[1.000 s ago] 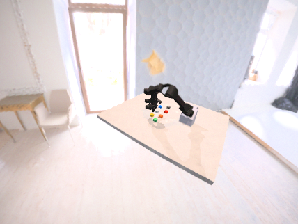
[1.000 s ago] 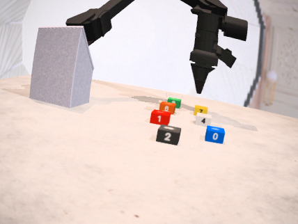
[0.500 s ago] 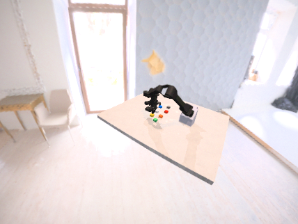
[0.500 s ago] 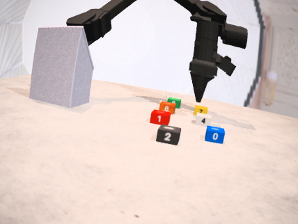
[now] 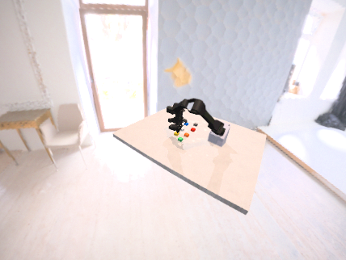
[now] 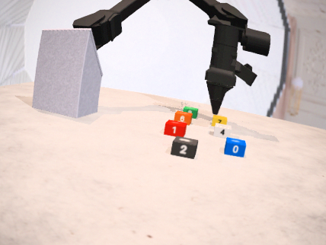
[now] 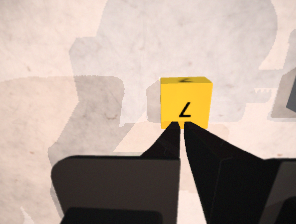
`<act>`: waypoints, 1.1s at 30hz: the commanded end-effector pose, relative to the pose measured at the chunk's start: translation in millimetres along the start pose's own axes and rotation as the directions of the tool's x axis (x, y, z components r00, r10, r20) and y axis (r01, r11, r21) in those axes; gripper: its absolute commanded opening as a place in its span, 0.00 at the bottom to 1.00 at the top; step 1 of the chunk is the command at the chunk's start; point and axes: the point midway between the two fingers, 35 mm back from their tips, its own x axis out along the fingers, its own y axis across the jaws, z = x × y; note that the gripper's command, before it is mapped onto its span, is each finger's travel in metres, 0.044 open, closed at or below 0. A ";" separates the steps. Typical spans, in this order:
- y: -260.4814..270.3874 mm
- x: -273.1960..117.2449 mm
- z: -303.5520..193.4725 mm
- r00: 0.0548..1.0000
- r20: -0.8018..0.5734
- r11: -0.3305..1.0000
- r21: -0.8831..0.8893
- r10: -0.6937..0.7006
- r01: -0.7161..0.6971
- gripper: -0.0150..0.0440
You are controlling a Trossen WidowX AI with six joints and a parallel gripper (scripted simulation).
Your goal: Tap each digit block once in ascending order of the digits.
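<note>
My gripper (image 6: 215, 113) (image 7: 180, 127) is shut and empty, pointing down. Its tips are just above the yellow block 7 (image 5: 176, 133) (image 6: 219, 120) (image 7: 186, 95), overlapping its near edge in the wrist view; contact cannot be told. In the exterior view, the white block 4 (image 6: 222, 131) and blue block 0 (image 6: 234, 147) stand in front of it. To their left are the black block 2 (image 6: 184, 148), red block 1 (image 6: 175, 128), orange block 6 (image 6: 183, 118) and, behind, the green block (image 6: 190, 112), whose digit is partly hidden.
The arm's grey pedestal (image 5: 217, 138) (image 6: 62, 72) stands on the table (image 5: 238, 174) (image 6: 114, 198), to the left of the blocks in the exterior view. In the wrist view, a grey block side (image 7: 285, 95) shows at the right edge. Arm shadows fall around the yellow block.
</note>
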 end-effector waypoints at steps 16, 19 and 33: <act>-0.4 -102.0 1.0 1.000 0.010 1.000 -0.002 0.000 0.000 0.29; -0.4 -102.0 1.0 1.000 0.010 1.000 -0.002 0.000 0.000 0.29; 49.6 -101.3 -63.4 1.000 0.008 1.000 0.000 0.002 -0.002 0.29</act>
